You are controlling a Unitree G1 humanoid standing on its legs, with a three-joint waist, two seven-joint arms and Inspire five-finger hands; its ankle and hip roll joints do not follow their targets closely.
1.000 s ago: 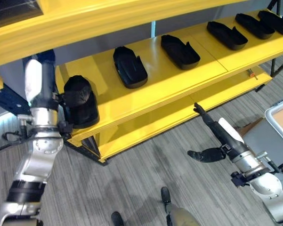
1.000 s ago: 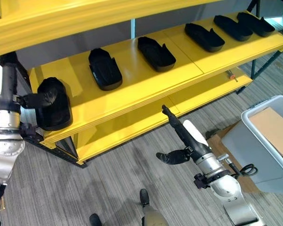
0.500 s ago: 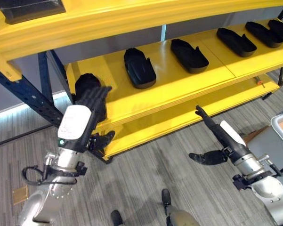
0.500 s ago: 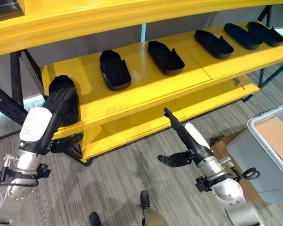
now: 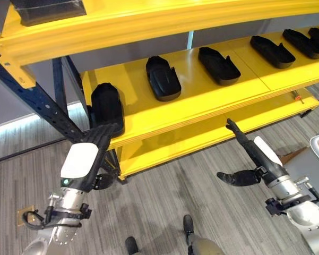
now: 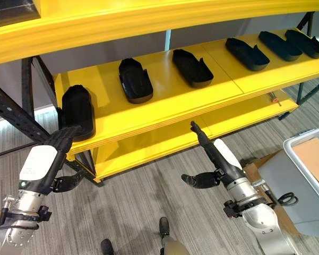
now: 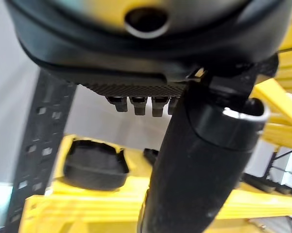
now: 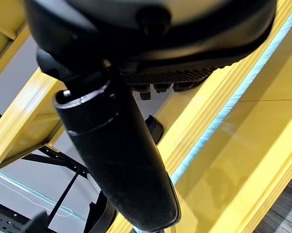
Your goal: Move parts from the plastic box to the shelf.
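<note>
Left hand [image 5: 84, 159] withdrew below yellow shelf [image 5: 201, 90].

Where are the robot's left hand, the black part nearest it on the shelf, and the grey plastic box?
left hand [image 5: 84, 159], left eye view, on its white back.
black part [image 5: 106, 106], left eye view, on its top.
plastic box [image 6: 286, 175], right eye view, on its grey side wall.
</note>
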